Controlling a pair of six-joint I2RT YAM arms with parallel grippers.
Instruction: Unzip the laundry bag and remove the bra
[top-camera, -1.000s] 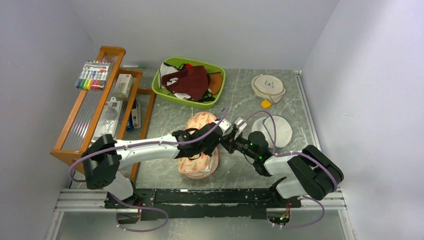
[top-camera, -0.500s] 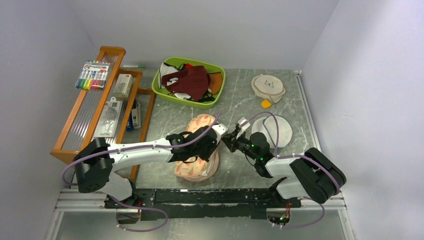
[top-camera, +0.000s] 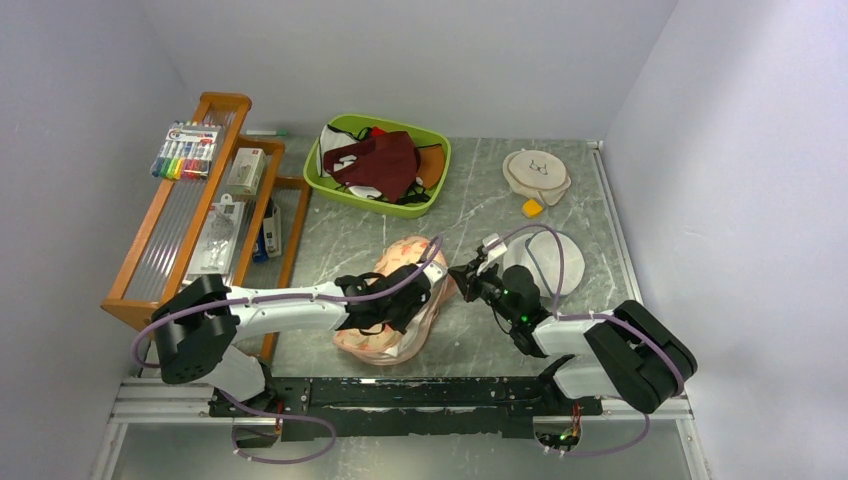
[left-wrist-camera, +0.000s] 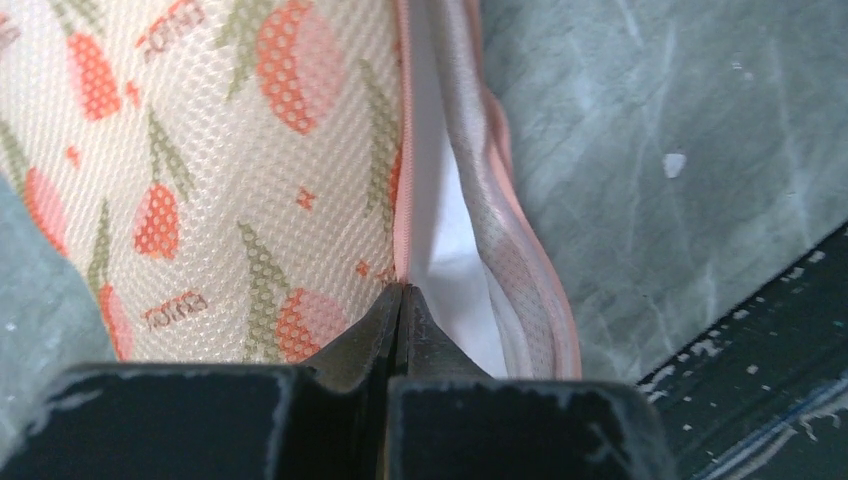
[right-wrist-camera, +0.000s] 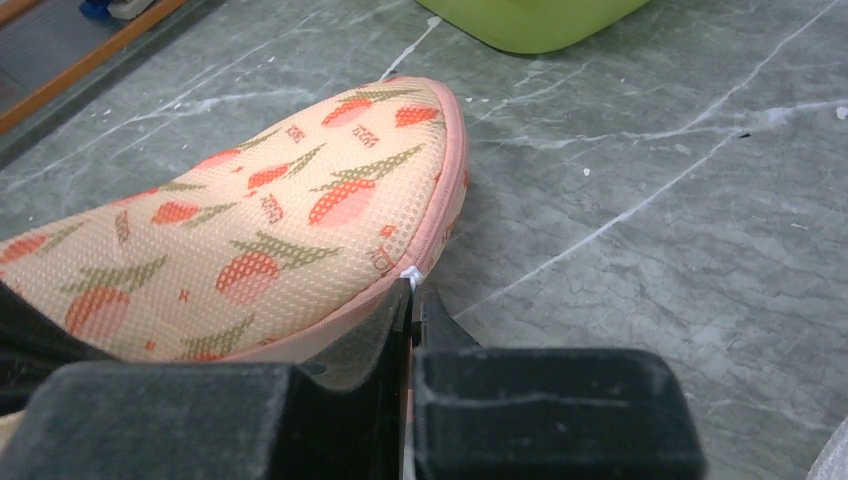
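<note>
Grey marble table (top-camera: 480, 200) carries the laundry bag (top-camera: 385, 345) at its near middle, your right gripper pinching its pink edging (left-wrist-camera: 400, 200) as anchor while your left gripper nips the apparent zip pull (right-wrist-camera: 408, 272).

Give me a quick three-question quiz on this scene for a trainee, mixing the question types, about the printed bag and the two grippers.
1. True or false: the laundry bag lies inside the green bin.
2. In the left wrist view, the bag's seam at the left gripper is: A) zipped tight; B) gaping, with white showing inside; C) hidden from the camera.
3. Fill in the blank: the right gripper is closed at the bag's ____ zip edging.
Key: 1 false, it lies on the table, apart from the bin; 2 B; 3 pink.
</note>
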